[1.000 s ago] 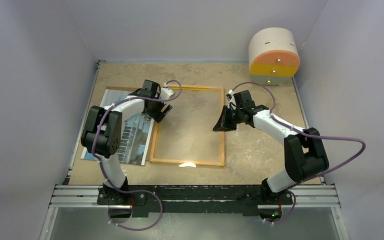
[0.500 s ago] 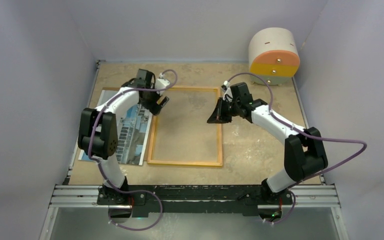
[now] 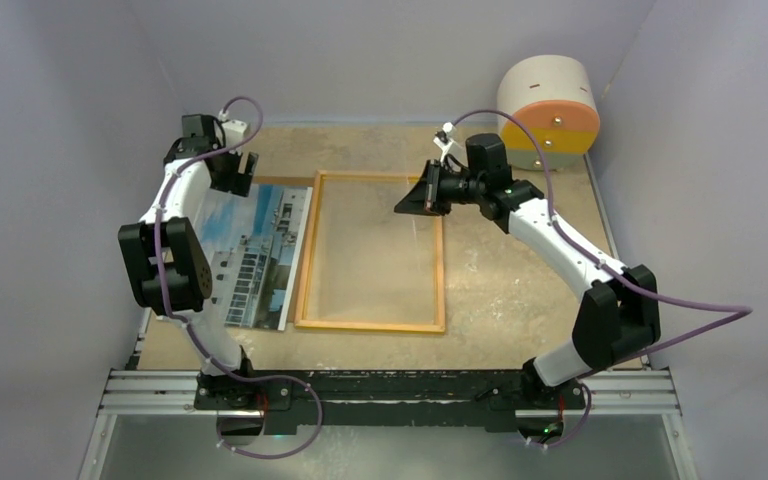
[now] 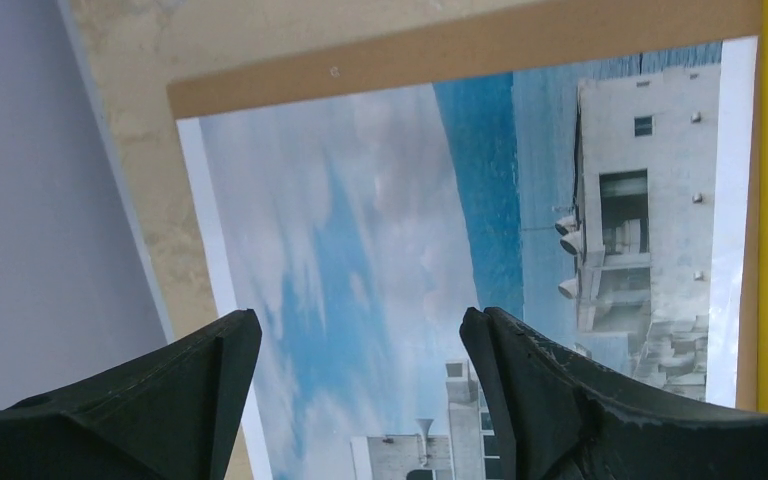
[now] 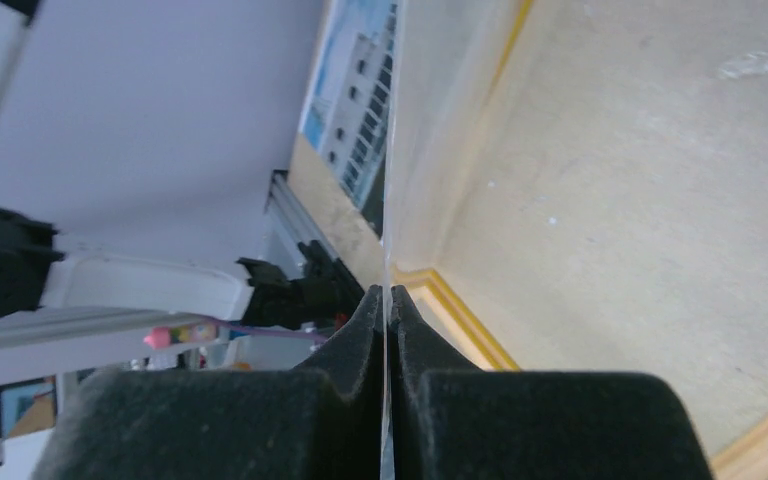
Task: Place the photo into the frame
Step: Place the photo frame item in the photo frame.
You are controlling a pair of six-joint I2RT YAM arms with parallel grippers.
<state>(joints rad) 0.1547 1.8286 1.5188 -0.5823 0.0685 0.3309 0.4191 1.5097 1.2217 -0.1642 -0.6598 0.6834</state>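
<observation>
Photo point(image 3: 250, 250) lies flat, picture side up, on the left part of the table point(image 3: 520, 290). It rests on a brown backing board point(image 4: 460, 50), which shows as a strip along the photo's far edge.

Frame point(image 3: 370, 325) lies flat just right of the photo, with its left rail alongside the photo's right edge. A yellow face shows on that rail in the left wrist view.

Right gripper point(image 5: 387, 300): jaws closed tight on the edge of a thin clear pane point(image 5: 415, 120), over the far right part of the frame. The pane is barely visible from above.

Left gripper point(image 4: 358, 330): jaws wide apart with nothing between them, hovering over the photo's far left corner.

Small round-topped chest with orange, yellow and grey-green drawers sits at the far right.
</observation>
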